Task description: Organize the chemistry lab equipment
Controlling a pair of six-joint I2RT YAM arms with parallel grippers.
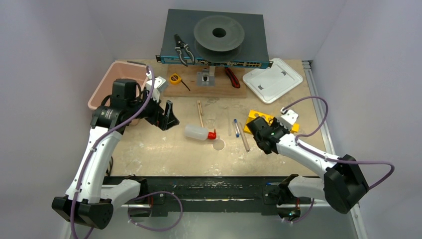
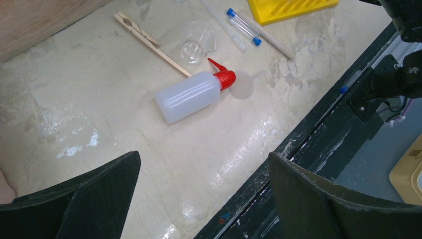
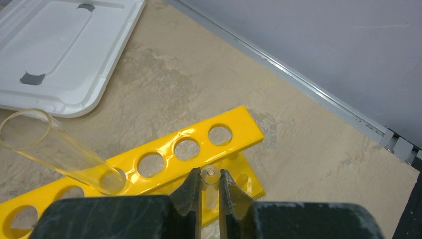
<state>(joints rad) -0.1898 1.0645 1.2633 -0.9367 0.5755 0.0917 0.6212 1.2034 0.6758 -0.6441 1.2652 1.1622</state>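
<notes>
The yellow test-tube rack is lying on the desk directly under the right hand. Six holes are showing in its top plate. One wide clear test tube is sitting in the fourth hole from the rack's right end, left of this hand, and is leaning with its open mouth up and to the left. The right hand's fingers are pinching one thin clear tube, which is standing upright between the tips. Whether it is seated in the rack I cannot tell. A white lid is lying flat beyond the rack to the left.

The left hand is hanging over the desk with its fingers spread wide and gripping nothing. Ahead of it, one squeeze bottle is lying on its side. Its long axis is running away from the hand and to the right, with the red cap at the far end. One small round dish is lying flat, touching that cap. Beyond the bottle, one clear beaker is standing upright beside one wooden clamp. Farther right, the blue-capped tubes are lying close together with two blue caps showing, one at each end. One wooden stick is lying just beside them, roughly parallel.
</notes>
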